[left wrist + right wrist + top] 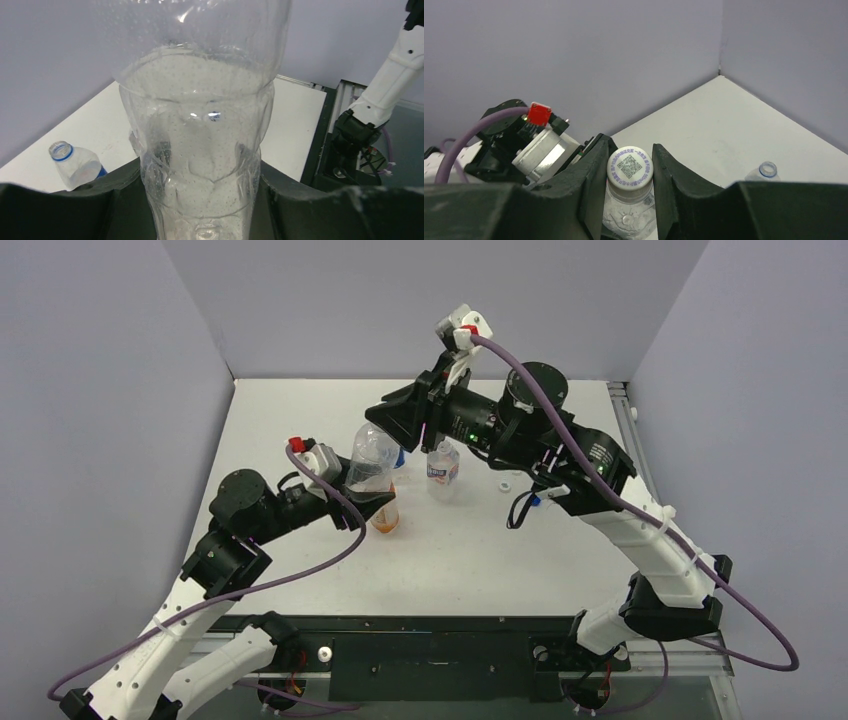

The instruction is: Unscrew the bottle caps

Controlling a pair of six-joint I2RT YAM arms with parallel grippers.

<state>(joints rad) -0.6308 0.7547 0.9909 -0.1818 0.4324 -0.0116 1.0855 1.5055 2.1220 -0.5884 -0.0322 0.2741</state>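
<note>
My left gripper (350, 490) is shut on the lower body of the plain clear bottle (374, 462) and holds it upright; the bottle fills the left wrist view (200, 150) between my black fingers (300, 205). My right gripper (398, 432) reaches in from the right at the bottle's top. In the right wrist view its fingers (589, 175) are shut on the white cap with a printed code (629, 167). The orange bottle (385, 515) stands just in front. The short bottle with a blue-white label (443, 470) stands to the right, uncapped (75, 162). The Pepsi bottle is hidden.
A loose white cap (505, 483) and a small blue cap (535, 502) lie on the white table (460, 550) under the right arm. Grey walls close the back and sides. An open bottle neck with a blue ring (766, 170) shows at the right gripper's right.
</note>
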